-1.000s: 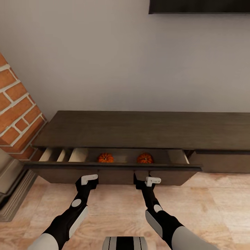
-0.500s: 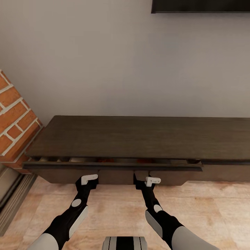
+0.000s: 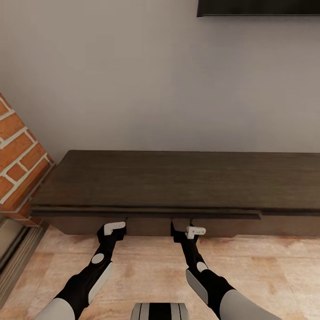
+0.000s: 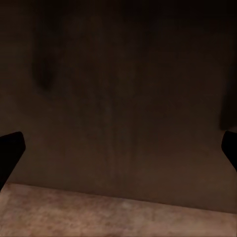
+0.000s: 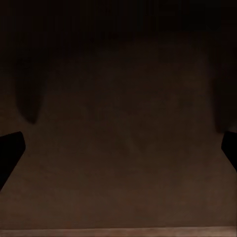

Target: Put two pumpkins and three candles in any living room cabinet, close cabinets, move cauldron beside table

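Cabinet (image 3: 178, 178): long, low, dark-brown unit, standing against the pale wall (image 3: 133, 80), its pull-out front (image 3: 146, 213) lying almost flush under the top, only a thin dark seam showing; contents hidden. Left gripper (image 3: 113, 231): pressing toward the lower front panel, fingertips spread wide at the edges of the left wrist view (image 4: 10, 148), holding nothing, dark wood filling the space between them. Right gripper (image 3: 189, 231): likewise sitting at the panel, jaws parted wide and empty, fingertips (image 5: 10, 148) framing dark wood. Surroundings: brick column (image 3: 18, 151) rising beside the cabinet's left end; pale wooden floor (image 3: 146, 271) running beneath; dark screen edge (image 3: 258, 8) hanging above
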You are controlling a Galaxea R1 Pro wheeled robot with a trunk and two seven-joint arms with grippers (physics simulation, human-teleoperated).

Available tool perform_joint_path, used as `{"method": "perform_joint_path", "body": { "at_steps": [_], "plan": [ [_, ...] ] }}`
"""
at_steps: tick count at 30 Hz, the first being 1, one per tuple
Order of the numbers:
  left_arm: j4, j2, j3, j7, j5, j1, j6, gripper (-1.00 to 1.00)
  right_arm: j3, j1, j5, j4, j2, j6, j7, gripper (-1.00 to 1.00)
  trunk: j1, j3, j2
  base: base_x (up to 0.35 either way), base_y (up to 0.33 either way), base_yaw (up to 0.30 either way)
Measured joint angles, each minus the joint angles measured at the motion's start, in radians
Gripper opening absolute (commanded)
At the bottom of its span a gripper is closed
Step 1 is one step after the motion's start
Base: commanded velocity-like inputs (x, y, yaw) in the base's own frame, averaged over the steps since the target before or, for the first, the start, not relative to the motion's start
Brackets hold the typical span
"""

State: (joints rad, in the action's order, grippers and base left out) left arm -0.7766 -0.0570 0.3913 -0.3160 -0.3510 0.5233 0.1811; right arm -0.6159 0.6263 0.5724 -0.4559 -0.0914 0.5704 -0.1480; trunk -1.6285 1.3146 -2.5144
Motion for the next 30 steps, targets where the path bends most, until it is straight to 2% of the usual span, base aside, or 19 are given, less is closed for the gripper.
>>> {"method": "perform_joint_path", "body": {
  "at_steps": [14,26,30],
  "plan": [
    [-0.001,0.000,0.000,0.001,0.002,-0.001,0.000,1.00,0.000,0.000,0.000,0.000,-0.001,-0.001,0.000,1.00,0.000,0.000,0.000,0.046,0.021,0.000],
    [-0.002,0.002,0.006,0.005,0.003,-0.001,-0.009,1.00,-0.001,0.000,0.003,0.010,-0.003,-0.011,0.000,1.00,-0.001,0.000,0.000,-0.293,0.000,0.000],
    [-0.003,0.003,0.009,0.007,0.000,-0.001,-0.027,1.00,0.000,0.000,0.010,0.014,-0.002,-0.076,0.000,1.00,-0.001,0.000,0.000,-0.334,0.000,0.000]
  ]
}}
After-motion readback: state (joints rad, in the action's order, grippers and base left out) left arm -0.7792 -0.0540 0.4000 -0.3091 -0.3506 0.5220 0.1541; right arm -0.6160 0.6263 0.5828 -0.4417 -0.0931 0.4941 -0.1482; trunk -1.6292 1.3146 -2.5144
